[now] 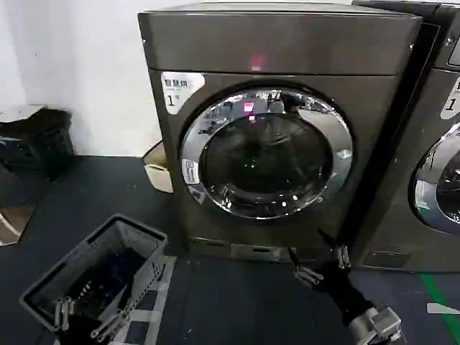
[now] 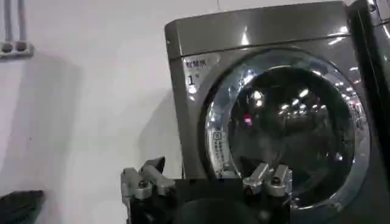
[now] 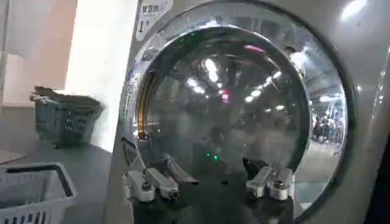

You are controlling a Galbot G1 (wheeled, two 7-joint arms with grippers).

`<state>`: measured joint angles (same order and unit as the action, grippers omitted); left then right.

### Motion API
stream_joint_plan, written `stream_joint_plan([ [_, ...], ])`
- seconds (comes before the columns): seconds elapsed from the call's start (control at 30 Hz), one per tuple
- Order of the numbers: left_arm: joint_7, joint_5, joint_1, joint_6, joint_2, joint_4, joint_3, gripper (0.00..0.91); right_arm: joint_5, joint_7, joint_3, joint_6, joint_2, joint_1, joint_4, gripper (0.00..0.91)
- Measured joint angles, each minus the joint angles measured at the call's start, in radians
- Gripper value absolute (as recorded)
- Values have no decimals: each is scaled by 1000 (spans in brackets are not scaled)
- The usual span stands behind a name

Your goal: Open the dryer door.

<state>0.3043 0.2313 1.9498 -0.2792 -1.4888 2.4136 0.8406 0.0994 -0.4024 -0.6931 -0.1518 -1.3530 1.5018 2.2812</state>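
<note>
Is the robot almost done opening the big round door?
Not yet. The dryer door looks shut against the dryer. The right end effector is open, low in front of the door. The left end effector is open too. Reaching, gripping and pulling remain.

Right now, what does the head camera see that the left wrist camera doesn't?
Head view alone: the grey basket on the dark floor, the second machine beside the dryer, and the right pincer, open, low before the dryer. Left wrist view alone: wall pipes. Both: the open left pincer and the dryer door, closed.
</note>
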Motion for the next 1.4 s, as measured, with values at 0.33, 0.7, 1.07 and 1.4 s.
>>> stream_joint_plan([
  [0.33,-20,-10,13,35,20,32,-1,907,193,-52,74,24,174,-209,-191,907],
  [0.7,-16,3,40,24,11,52,-3,907,280,-57,302,10,308,-532,-392,907],
  [1.07,-10,17,55,11,14,51,-11,907,282,-50,531,-30,224,-836,-613,907],
  [1.4,0,6,57,6,7,49,-7,907,252,-41,647,-35,94,-991,-747,907],
])
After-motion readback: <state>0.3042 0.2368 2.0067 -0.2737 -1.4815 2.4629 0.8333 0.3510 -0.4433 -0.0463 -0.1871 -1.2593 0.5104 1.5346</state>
